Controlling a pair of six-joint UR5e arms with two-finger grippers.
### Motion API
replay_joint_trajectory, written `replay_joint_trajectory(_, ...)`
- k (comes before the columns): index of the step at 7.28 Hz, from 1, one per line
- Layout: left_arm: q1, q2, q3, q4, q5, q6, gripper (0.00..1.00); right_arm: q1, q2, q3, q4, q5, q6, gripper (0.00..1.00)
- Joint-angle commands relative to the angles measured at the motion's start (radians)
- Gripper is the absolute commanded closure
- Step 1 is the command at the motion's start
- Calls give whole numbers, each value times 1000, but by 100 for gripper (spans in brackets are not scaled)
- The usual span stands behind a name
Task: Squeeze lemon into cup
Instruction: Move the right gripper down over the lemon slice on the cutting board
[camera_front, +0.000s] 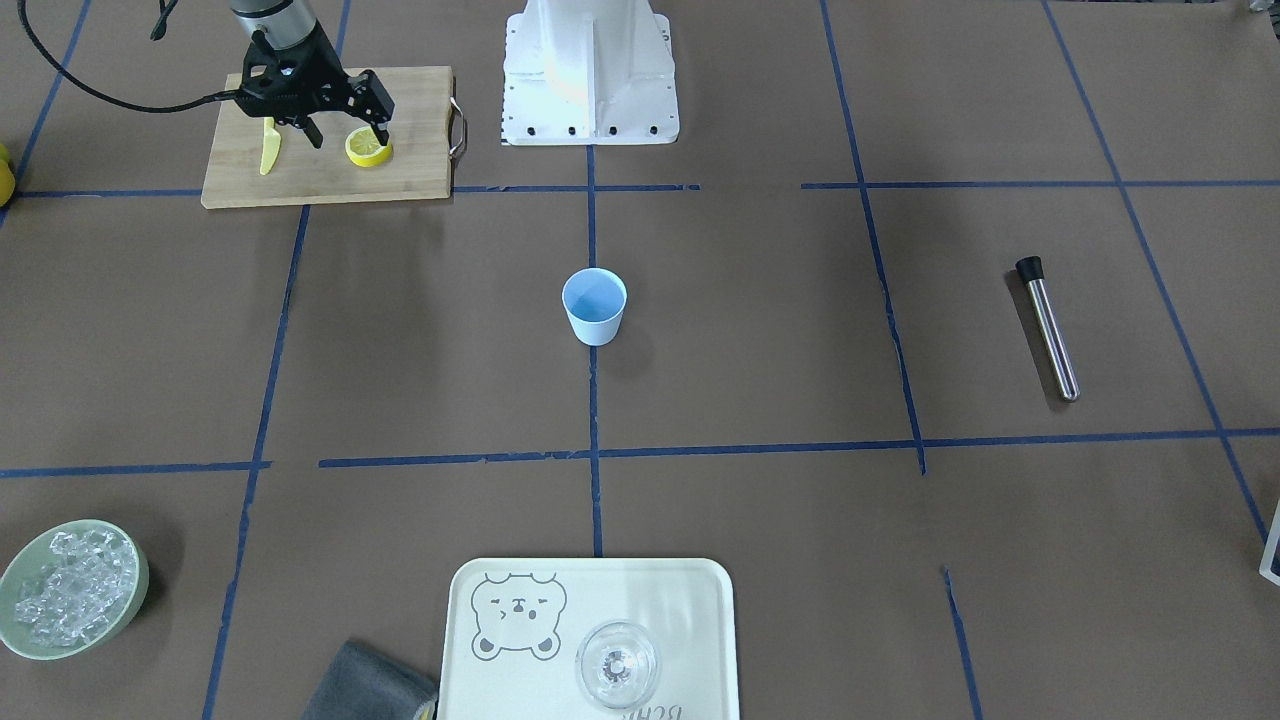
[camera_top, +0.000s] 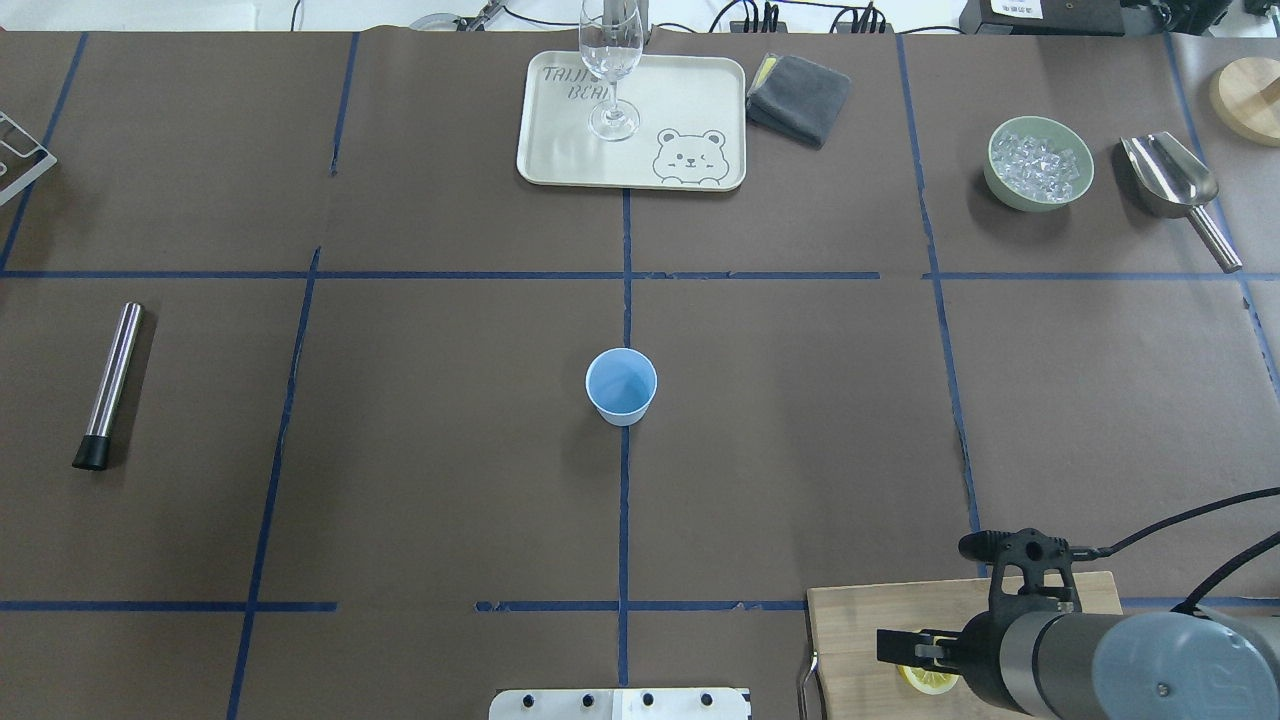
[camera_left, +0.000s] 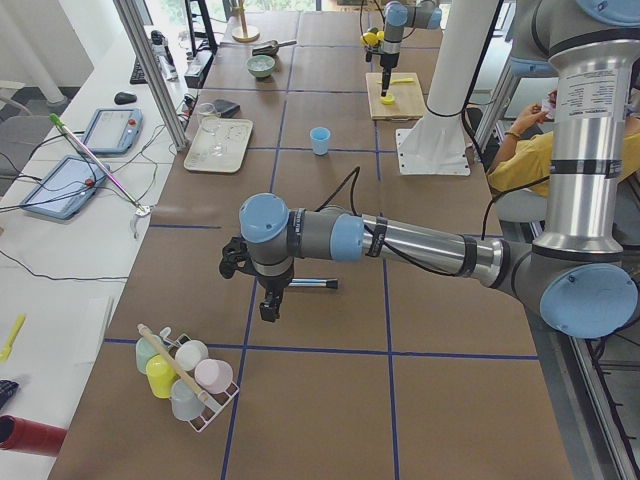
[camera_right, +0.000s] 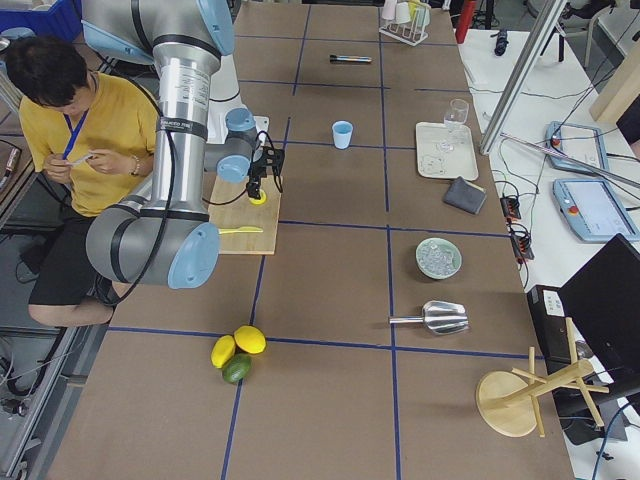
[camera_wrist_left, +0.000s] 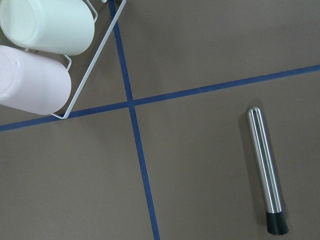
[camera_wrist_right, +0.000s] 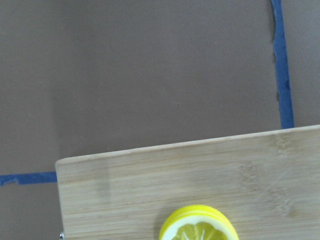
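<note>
Brown-paper table (camera_front: 760, 330) w/ blue tape grid (camera_front: 760, 449); the cup (camera_front: 594, 308) stands upright at centre, well apart from the cutting board (camera_front: 420, 150) near robot base (camera_front: 590, 90). Right gripper (camera_front: 348, 138) over board, jaws spread, one finger by the lemon (camera_front: 367, 151) lying flat there. Left gripper (camera_left: 268, 305) seen only side-on, jaws open; seated person (camera_right: 75, 120) behind robot.

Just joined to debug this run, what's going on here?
The right gripper is down over the cutting board with its jaws open. One fingertip overlaps the lemon in the front view, and as far as I can tell there is no grip yet. A yellow knife lies beside it. The cup stands upright mid-table, apart from both arms. The left gripper hangs near the metal rod at the table's left end. It is open.
</note>
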Motion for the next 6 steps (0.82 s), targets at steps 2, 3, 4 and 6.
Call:
replay_joint_trajectory(2,0,2,-1,1,0,0,0,-16,70,1,-149,-3,19,0)
replay_joint_trajectory(3,0,2,-3,1,0,0,0,-17,60,-4,-149,1,16,0)
replay_joint_trajectory(4,-1,2,-7,1,0,0,0,-19,57,-19,-149,-2,16,0)
replay_joint_trajectory(6,-1,2,-9,1,0,0,0,-16,57,-22,-140,7,16,2)
